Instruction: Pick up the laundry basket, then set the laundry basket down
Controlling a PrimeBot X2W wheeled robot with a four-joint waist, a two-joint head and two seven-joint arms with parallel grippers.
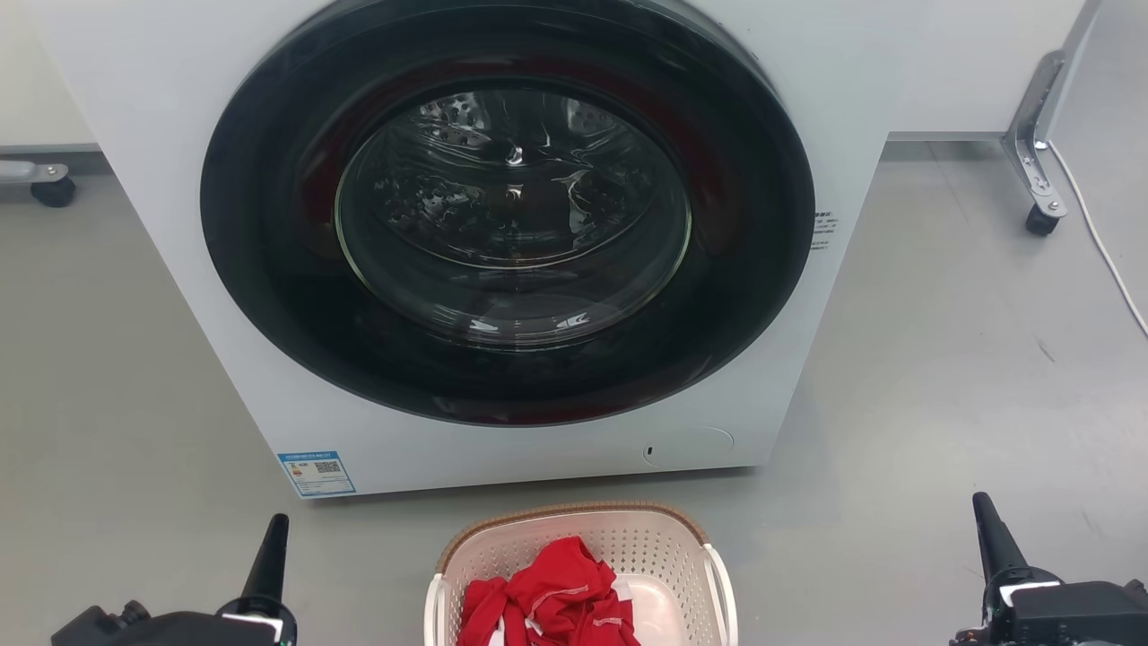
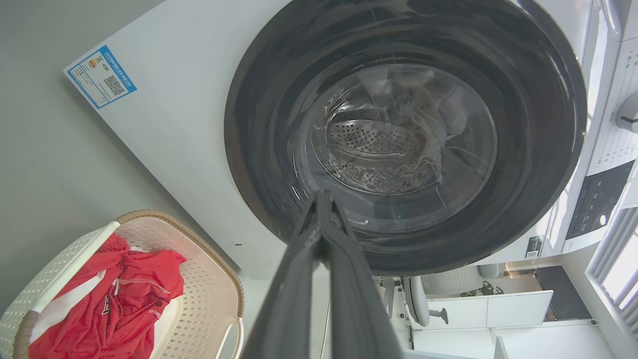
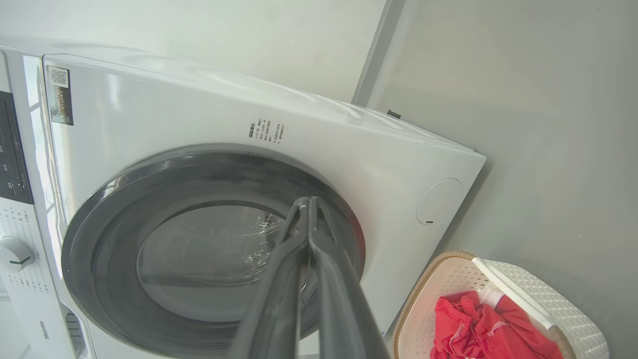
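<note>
"Hisense" brand name on the white washing machine (image 3: 199,114) front

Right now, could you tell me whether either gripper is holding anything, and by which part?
Nothing is held: the left gripper and right gripper are both shut and empty, clear of the laundry basket.

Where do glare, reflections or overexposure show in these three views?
Head view: bright spots glint on the washer door glass. Left wrist view: the window is blown out white. Right wrist view: glare pales the washer front.
</note>
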